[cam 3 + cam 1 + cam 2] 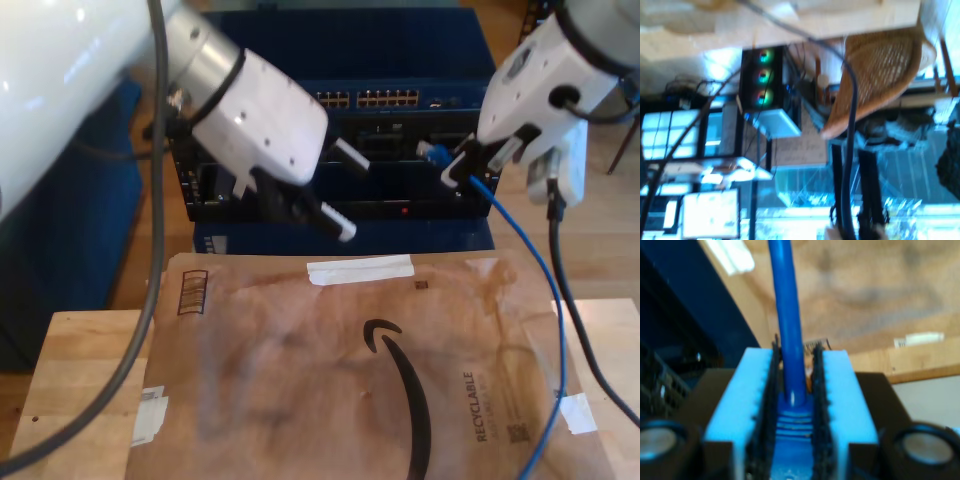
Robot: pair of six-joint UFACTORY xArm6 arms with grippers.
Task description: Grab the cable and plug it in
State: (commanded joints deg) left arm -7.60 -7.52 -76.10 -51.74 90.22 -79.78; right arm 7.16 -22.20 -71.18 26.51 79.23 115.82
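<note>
My second gripper (462,165) is clamped on the cable (788,330) just behind the plug boot; in the second wrist view the blue boot sits squeezed between the two pale blue pads (735,405), cable running straight out between them. In the exterior view that gripper sits at about 2 o'clock, plug (432,152) sticking out toward 9 o'clock at the front of the dark blue rack unit (400,60). My guess is the grip is that close to the plug so the tip stays stiff and aimable at a port. The plug is near the rack face, not seated as far as I can tell. The rest of the cable hangs from the jaws toward 5 o'clock over the cardboard sheet (300,380)

My first gripper (335,190) is at about 11 o'clock in the exterior view, fingers apart, holding nothing, apart from the cable
</note>
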